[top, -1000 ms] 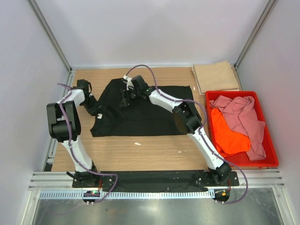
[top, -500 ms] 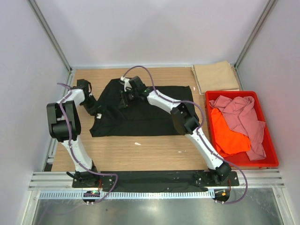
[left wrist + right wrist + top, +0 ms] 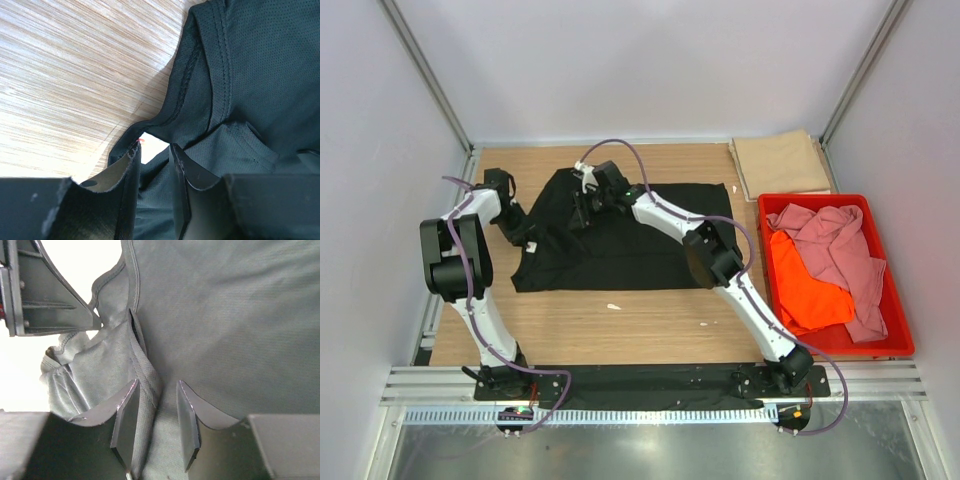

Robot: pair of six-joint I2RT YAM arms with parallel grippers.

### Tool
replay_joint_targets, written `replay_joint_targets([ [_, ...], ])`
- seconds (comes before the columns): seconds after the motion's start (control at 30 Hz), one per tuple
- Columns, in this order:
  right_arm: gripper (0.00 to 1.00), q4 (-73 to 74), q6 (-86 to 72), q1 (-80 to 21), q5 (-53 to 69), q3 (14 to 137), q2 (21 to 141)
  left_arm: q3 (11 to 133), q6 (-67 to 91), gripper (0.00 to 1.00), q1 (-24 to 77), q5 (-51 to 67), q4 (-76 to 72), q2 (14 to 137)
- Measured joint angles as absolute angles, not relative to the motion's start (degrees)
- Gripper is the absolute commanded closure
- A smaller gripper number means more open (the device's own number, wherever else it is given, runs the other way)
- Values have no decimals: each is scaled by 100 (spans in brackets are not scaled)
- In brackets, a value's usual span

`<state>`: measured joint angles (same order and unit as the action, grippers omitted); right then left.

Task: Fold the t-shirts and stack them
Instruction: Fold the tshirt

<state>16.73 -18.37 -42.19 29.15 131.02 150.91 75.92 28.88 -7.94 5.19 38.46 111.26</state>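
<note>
Pinching the black t-shirt [image 3: 640, 250] at the side farthest from the red crate [image 3: 840, 198], ready for a fold.
The shirt lies flat on the wood just left of the crate. The tan t-shirt [image 3: 780, 165] sits folded just behind the crate, and the pink t-shirt [image 3: 830, 240] and orange t-shirt [image 3: 805, 290] are heaped inside it. The left gripper [image 3: 155, 150] has its jaws at the collar, by the neck label. The right gripper [image 3: 156, 390], slightly nearer the crate, has its jaws still open over the shirt. To fold well, I judge both should rise together and carry the edge toward the crate at matching height, keeping the cloth taut between them. Uneven pull would skew the crease or slip the collar free.
</note>
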Motion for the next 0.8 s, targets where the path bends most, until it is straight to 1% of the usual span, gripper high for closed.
replay_joint_targets([
  [0.07,58,1669,-1839,-4248,2932,13135,15152,7592,2886,69,-795,523,3844,11126],
  [0.17,54,1647,-1859,-4298,2945,13161,15262,7592,2873,69,-795,534,3844,11126],
  [0.27,53,1636,-1848,-4309,2945,13218,15279,7592,2838,69,-795,541,3844,11126],
  [0.33,69,1636,-1817,-4320,2936,13222,15288,7592,2825,69,-795,543,3844,11126],
  [0.37,81,1645,-1804,-4331,2932,13222,15294,7592,2823,69,-795,541,3844,11126],
  [0.43,92,1693,-1796,-4335,2926,13222,15308,7592,2823,69,-795,541,3844,11126],
  [0.47,99,1732,-1787,-4335,2923,13222,15312,7592,2823,69,-795,539,3844,11126],
  [0.63,99,1772,-1769,-4335,2794,13211,15308,7592,2821,69,-795,528,3844,11126],
  [0.8,99,1706,-1772,-4386,2335,12796,15004,7592,2814,69,-795,517,3844,11126],
])
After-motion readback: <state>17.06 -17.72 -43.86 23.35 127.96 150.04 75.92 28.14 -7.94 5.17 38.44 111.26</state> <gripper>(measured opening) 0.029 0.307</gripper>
